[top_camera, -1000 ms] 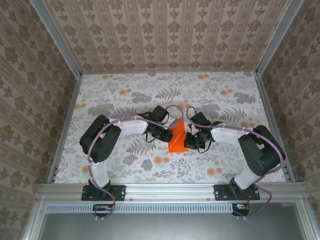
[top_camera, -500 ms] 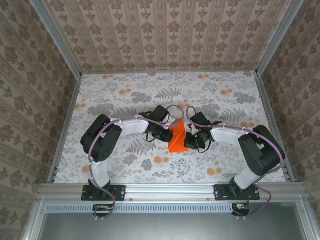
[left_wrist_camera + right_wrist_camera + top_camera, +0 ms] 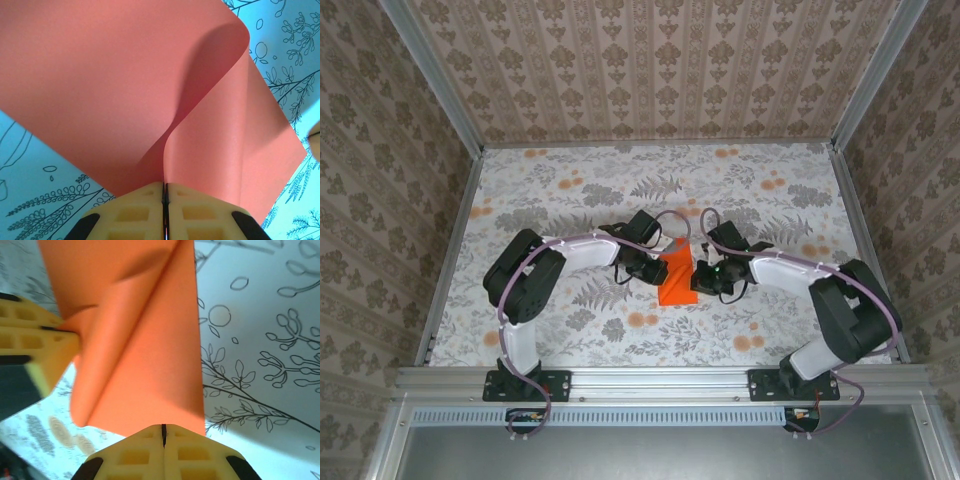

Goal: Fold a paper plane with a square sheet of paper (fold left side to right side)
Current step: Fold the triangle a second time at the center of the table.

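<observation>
In left pincer (image 3: 164, 189) only: sheet (image 3: 675, 277).

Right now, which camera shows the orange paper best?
The top external view: nearly the whole orange paper shows there, outline and all. The left wrist view gives a close curved part pinched in shut jaws; the right wrist view, a curled part not pinched in its own jaws.

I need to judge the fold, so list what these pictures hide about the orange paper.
Top view: side edges of the orange sheet, under the left gripper and right gripper.
Left wrist: its top and left edges, cut by the frame; its curl hides the layer behind.
Right wrist: its top edge, cropped by the frame.
</observation>
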Robot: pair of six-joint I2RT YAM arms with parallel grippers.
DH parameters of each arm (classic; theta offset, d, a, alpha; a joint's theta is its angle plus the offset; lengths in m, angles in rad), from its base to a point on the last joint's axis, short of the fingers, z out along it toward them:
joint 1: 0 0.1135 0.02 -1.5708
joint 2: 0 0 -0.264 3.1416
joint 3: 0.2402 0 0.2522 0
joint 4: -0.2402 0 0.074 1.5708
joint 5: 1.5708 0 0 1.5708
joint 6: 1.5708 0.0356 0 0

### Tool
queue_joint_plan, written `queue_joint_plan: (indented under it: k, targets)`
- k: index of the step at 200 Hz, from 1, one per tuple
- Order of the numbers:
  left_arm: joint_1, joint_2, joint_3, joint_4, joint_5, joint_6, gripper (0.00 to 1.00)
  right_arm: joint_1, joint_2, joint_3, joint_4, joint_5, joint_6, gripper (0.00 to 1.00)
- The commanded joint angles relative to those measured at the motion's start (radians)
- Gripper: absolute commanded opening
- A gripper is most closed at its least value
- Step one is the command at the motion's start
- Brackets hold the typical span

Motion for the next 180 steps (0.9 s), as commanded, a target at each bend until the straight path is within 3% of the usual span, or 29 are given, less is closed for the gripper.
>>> queue_joint_plan:
  k: [1,53,103,180]
  targets:
    - [-0.009,0.028,0.006,-0.057,-0.03,0.024,0.1,-0.012,-0.035,-0.031,0.099,-0.076,0.058,0.06]
    - [-0.009,0.028,0.008,-0.061,-0.033,0.023,0.1,-0.01,0.063,-0.017,0.346,-0.122,0.194,0.04]
    - [-0.01,0.028,0.007,-0.061,-0.036,0.024,0.1,0.021,0.16,0.032,0.378,-0.129,0.202,0.03]
    - [-0.011,0.029,0.011,-0.063,-0.037,0.025,0.1,0.025,0.173,0.044,0.364,-0.118,0.191,0.03]
